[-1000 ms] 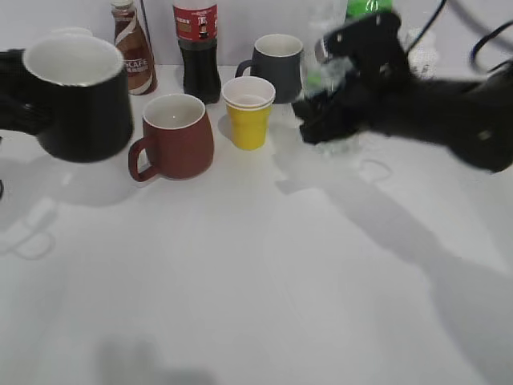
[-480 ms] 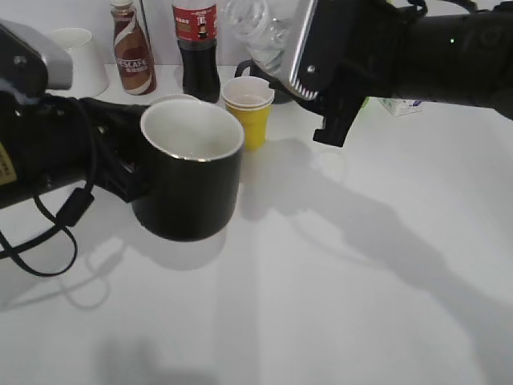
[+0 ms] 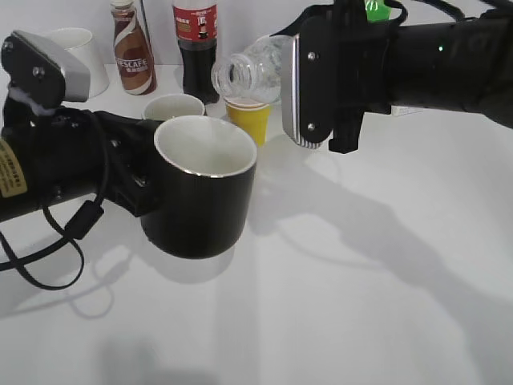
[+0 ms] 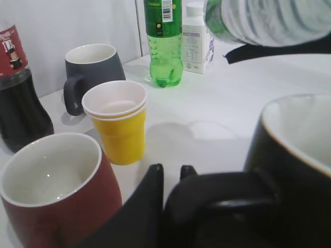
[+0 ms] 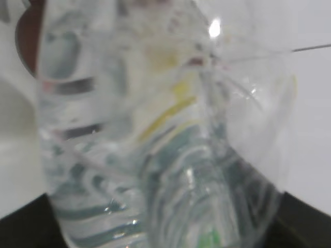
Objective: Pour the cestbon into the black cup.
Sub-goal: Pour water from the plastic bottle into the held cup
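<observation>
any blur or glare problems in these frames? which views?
Right wrist: bottle fills the frame, smeared and out of focus, bright glint on top. Left wrist: bottle is blurred at the top edge, black cup soft up close, background cups sharp. Exterior: mostly sharp, strong arm shadows on the table.

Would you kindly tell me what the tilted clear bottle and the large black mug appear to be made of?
The tilted clear ribbed bottle looks like thin transparent plastic: see-through ribbed walls with glints. The large glossy black mug is probably glazed ceramic: thick wall, shiny black outside, white inside, pale rim.
</observation>
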{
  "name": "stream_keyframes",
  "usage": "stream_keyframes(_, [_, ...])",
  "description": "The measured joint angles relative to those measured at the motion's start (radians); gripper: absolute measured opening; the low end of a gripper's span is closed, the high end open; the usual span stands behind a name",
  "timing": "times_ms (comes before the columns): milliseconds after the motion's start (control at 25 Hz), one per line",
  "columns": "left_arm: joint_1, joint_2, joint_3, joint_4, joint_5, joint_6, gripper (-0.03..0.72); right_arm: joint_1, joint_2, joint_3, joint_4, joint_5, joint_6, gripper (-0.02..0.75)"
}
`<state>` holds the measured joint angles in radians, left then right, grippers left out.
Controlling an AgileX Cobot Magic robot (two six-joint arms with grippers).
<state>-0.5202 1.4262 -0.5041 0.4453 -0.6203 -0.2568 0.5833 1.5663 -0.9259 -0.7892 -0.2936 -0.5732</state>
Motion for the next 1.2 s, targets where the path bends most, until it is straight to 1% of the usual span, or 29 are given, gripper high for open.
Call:
stream_keyframes(160, [0.000,0.000,0.000,0.039,-0.002,-0.007,0.060,0.000,0.001,0.000,0.000,0.000,-0.100,0.463])
stream_keyframes(400, [0.000,0.000,0.000,0.059,-0.008,-0.011,0.060,0.000,0.002,-0.005,0.000,0.001,-0.242,0.463])
stream_keyframes(600, [0.000,0.000,0.000,0.076,-0.009,-0.014,0.060,0.000,0.002,-0.006,0.012,0.001,-0.320,0.463])
stream_keyframes(720, [0.000,0.000,0.000,0.099,-0.009,-0.025,0.059,0.000,0.002,-0.006,0.079,0.001,-0.405,0.463])
stream_keyframes(960, [0.000,0.000,0.000,0.106,-0.008,-0.026,0.059,0.000,0.002,-0.006,0.285,-0.008,-0.624,0.463])
stream_keyframes(1040, [0.000,0.000,0.000,0.106,-0.008,-0.027,0.059,0.000,0.002,-0.006,0.316,-0.031,-0.651,0.463])
stream_keyframes(1200, [0.000,0.000,0.000,0.106,-0.008,-0.029,0.059,0.000,0.002,-0.009,0.334,-0.090,-0.666,0.463])
